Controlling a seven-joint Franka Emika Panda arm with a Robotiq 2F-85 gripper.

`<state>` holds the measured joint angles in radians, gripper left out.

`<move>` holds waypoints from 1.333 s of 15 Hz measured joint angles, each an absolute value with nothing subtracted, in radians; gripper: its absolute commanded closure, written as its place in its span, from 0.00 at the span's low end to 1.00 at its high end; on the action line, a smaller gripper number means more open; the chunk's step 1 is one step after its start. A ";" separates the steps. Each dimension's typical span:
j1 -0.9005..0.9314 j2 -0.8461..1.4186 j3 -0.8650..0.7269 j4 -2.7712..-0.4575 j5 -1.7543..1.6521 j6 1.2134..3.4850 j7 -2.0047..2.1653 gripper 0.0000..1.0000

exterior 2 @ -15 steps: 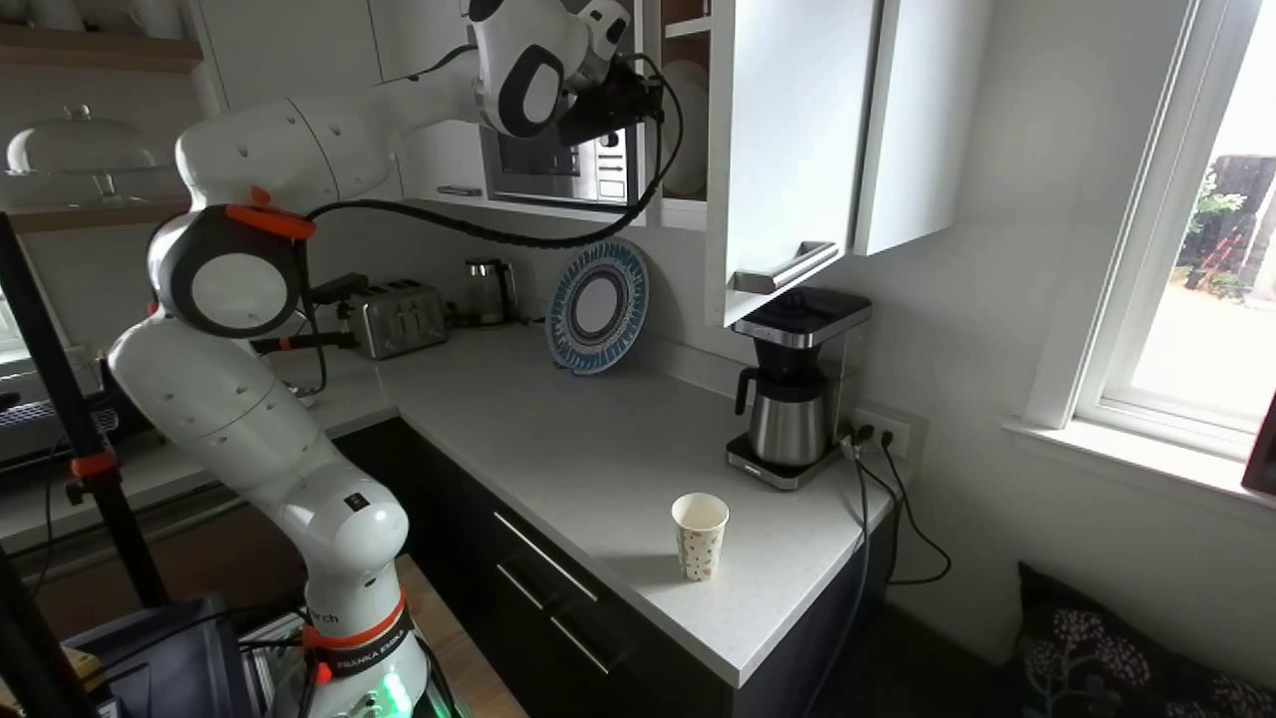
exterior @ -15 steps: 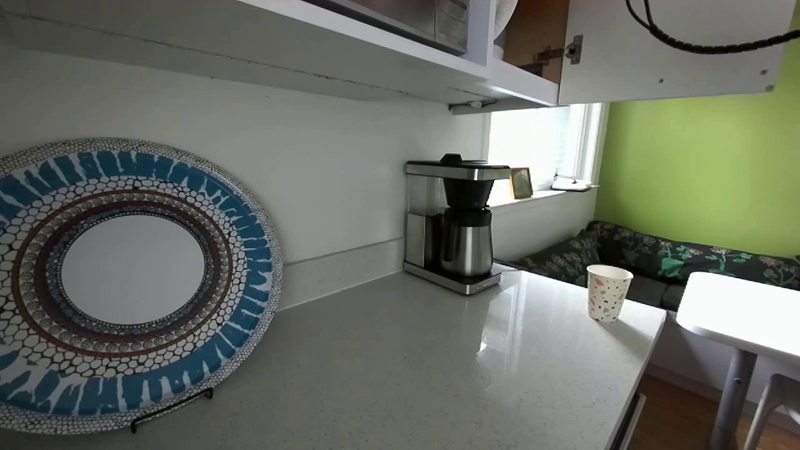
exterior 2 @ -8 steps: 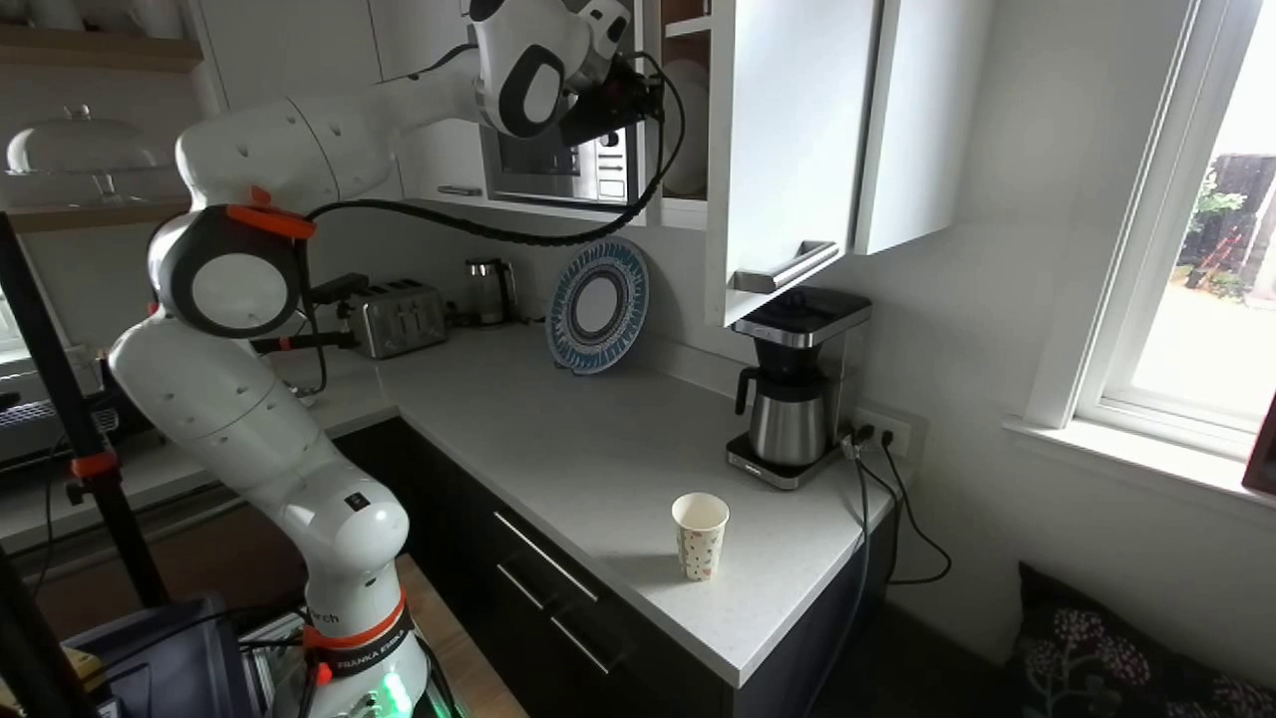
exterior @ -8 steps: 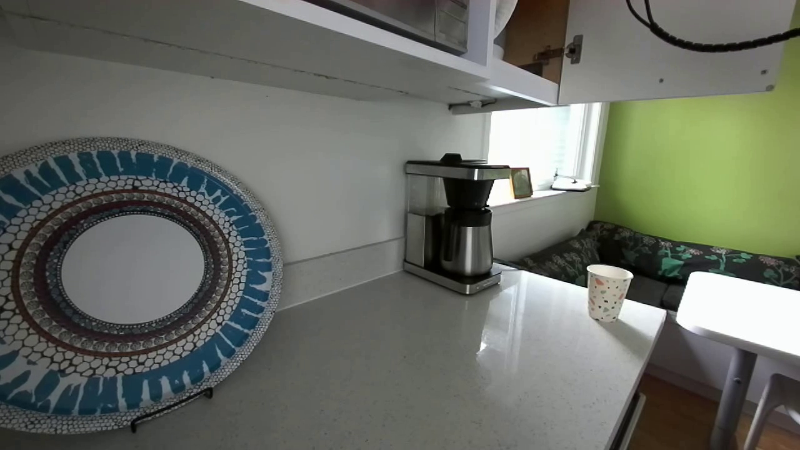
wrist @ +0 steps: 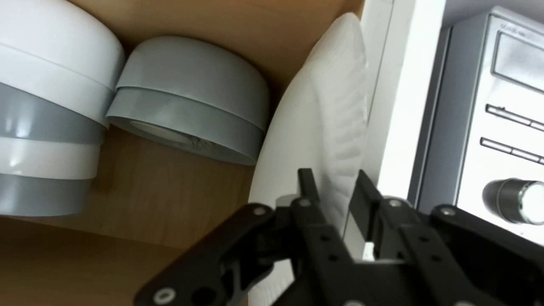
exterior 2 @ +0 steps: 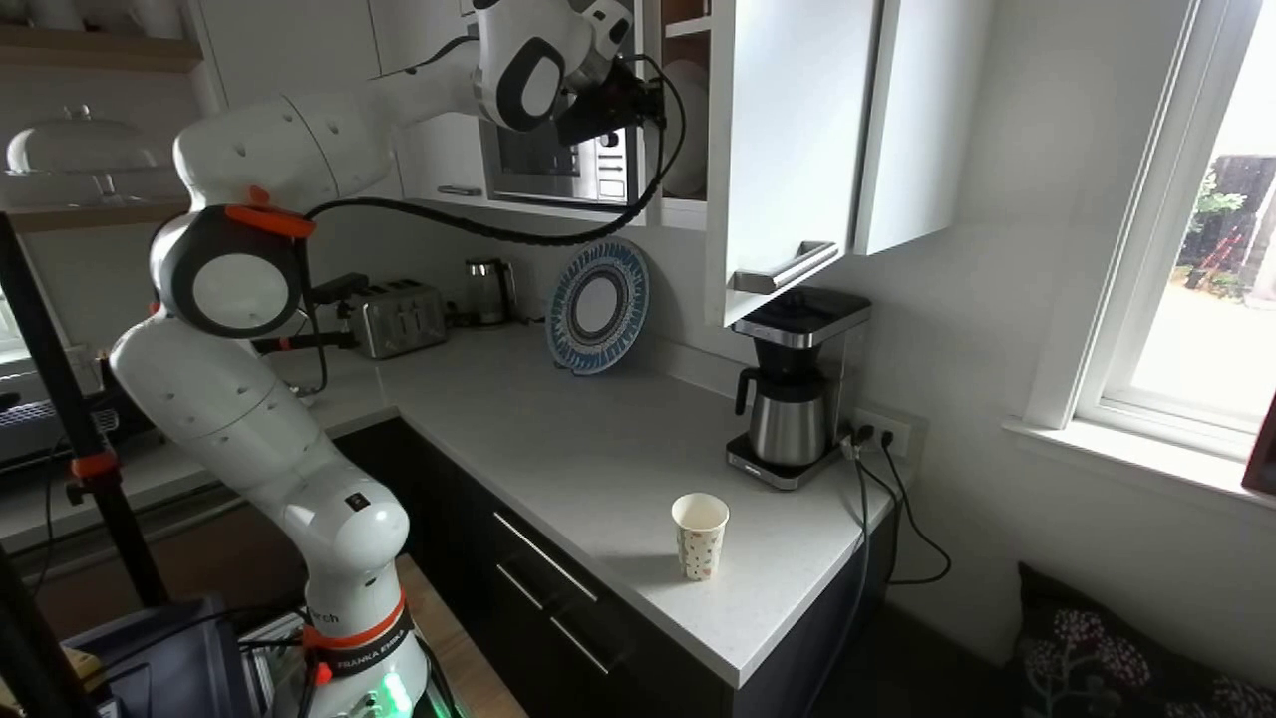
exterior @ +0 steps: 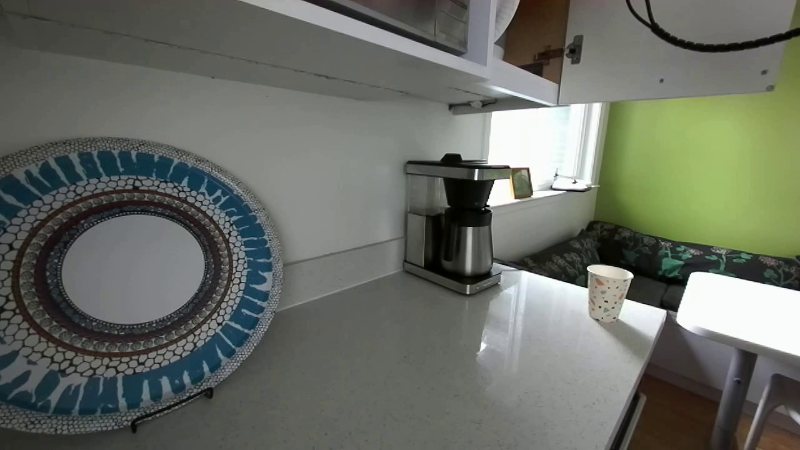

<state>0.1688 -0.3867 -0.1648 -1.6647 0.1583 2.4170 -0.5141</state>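
**Fingers (wrist: 309, 185) apart at the white plate (wrist: 293, 127), no grip showing**

Across the wrist view from left to right, a stack of white and grey bowls (wrist: 46, 127) sits at the edge, with a shorter grey stack (wrist: 195, 80) just beside it, both inside the cupboard (exterior 2: 685, 214). Next comes the plate, ribbed along its rim and leaning on edge near a white partition (wrist: 403, 106); whether it is one plate or several I cannot tell. The fingers reach over it from the bottom of this view: their tips stand apart, the ribbed rim showing in the gap. Whether either tip touches the plate cannot be told. Past the partition, the microwave (wrist: 501, 131) fills the right edge.

From left to right in an exterior view, the arm (exterior 2: 249, 419) stretches up to the cupboard, a patterned platter (exterior 2: 598, 304) stands propped on the counter (exterior 2: 558, 449), a paper cup (exterior 2: 701, 543) stands upright near the counter's end, and the cupboard door (exterior 2: 797, 120) stands open above the coffee maker (exterior 2: 788, 419).

The work looks only partway along, as I judge it: the door is open and the fingers are at the plate, but no clamped hold shows and the plate is inside the cupboard.
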 measured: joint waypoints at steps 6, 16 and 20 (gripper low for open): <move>0.155 -0.387 -0.165 -1.643 0.157 2.362 -0.514 0.71; 0.130 -0.382 -0.172 -1.590 0.158 2.318 -0.515 1.00; 0.140 -0.360 -0.173 -1.585 0.190 2.319 -0.533 1.00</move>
